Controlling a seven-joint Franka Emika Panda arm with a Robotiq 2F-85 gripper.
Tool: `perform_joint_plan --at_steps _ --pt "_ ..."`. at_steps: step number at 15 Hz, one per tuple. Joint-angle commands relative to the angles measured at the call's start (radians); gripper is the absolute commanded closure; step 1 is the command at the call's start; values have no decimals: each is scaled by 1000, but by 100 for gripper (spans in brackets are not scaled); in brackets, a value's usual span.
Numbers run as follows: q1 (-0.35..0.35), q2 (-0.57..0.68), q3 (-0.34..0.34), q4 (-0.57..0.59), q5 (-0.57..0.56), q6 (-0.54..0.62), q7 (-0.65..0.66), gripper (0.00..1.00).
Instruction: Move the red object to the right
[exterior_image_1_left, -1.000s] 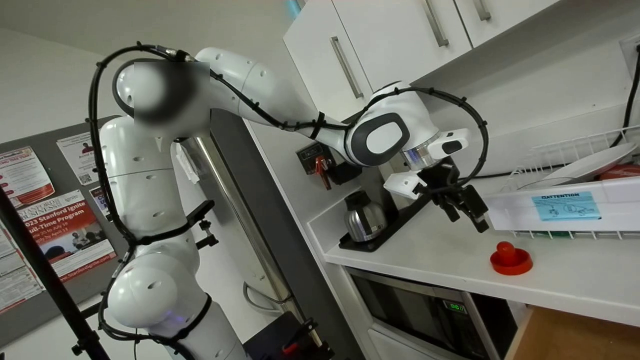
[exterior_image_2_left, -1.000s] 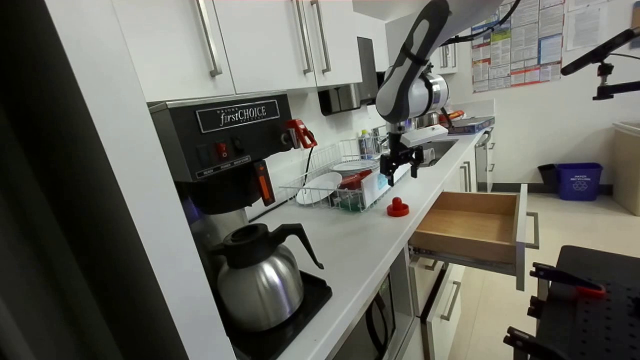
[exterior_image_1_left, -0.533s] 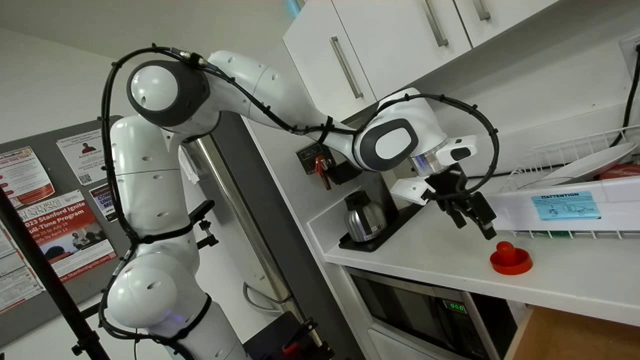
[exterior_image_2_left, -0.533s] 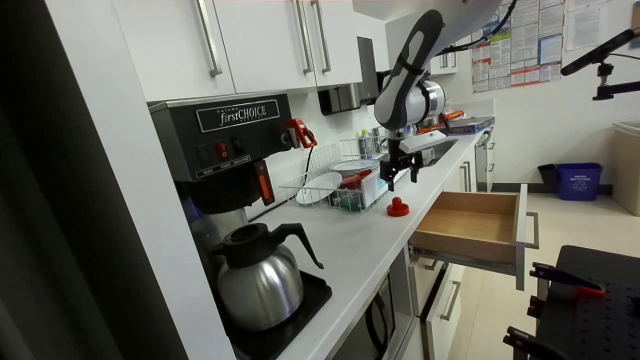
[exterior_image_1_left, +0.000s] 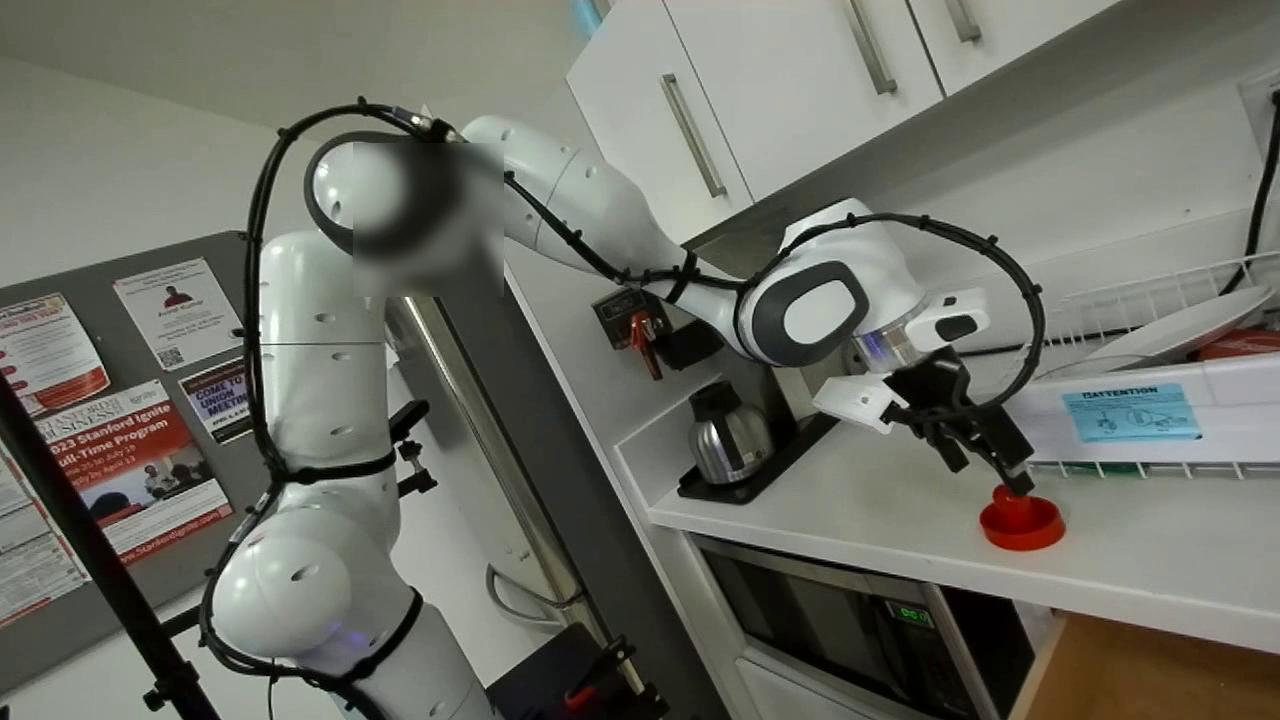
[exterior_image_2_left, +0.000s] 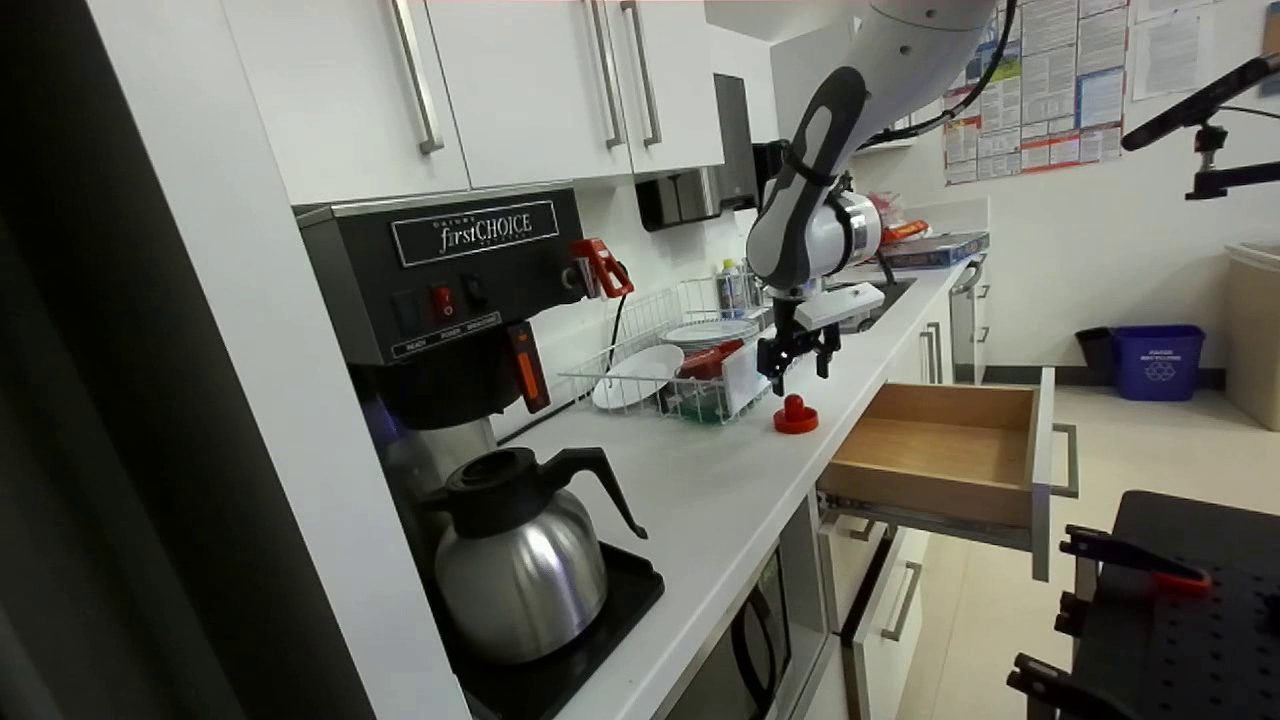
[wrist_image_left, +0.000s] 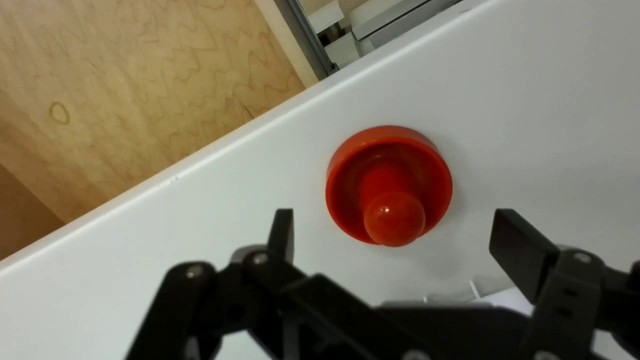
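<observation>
On the countertop (wrist_image_left: 550, 100), the red object (wrist_image_left: 389, 185) stood knob (wrist_image_left: 395, 219) upward; just above it the jaws hung wide apart, presumably to straddle that knob.

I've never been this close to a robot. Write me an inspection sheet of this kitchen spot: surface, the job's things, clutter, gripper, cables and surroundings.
Surface: white countertop, small marks at its front edge.
Job's things: red object, base flat on the countertop, knob up.
Clutter: dish rack with plates; metal coffee pot at the coffee machine.
Gripper: jaws wide open, close by the red object; in their grip, nothing seen.
Cables: black cable strapped along the arm, looping out near the jaws; black cord running behind the dish rack.
Surroundings: drawer pulled open; microwave under the countertop; cabinets above.
</observation>
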Motion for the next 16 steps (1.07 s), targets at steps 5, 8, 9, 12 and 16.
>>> perform_joint_plan --at_steps 5,8,9,12,16 --pt "-22 87 16 62 7 57 18 0" --pt "-27 108 20 79 10 54 18 0" --pt "-28 113 22 83 12 53 17 25" --pt "-24 126 21 96 7 46 21 42" --pt "-17 140 17 110 1 39 31 73"
